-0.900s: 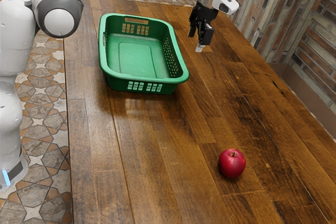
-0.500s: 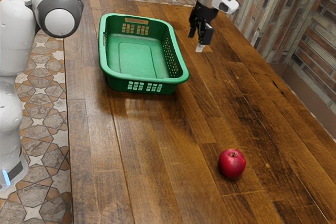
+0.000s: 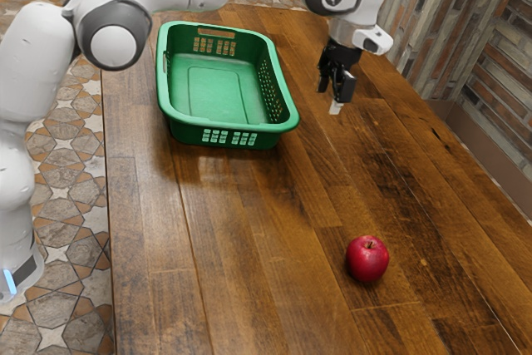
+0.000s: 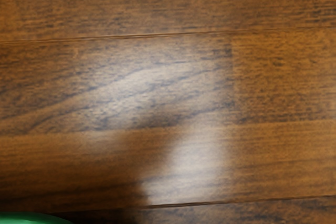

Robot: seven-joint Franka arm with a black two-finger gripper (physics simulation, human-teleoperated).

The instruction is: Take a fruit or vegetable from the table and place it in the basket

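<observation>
The tool (image 3: pixel 329 98) has moved closer to the apple (image 3: pixel 367 258), its 2 fingers wide apart above the table (image 3: pixel 249 263).

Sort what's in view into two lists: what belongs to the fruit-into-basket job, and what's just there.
Part of the job:
- red apple, the fruit to pick up
- green basket, where it goes
- wooden table, holding both
- my gripper, open above the table

Just there:
- patterned tile floor
- brick wall beyond the table
</observation>
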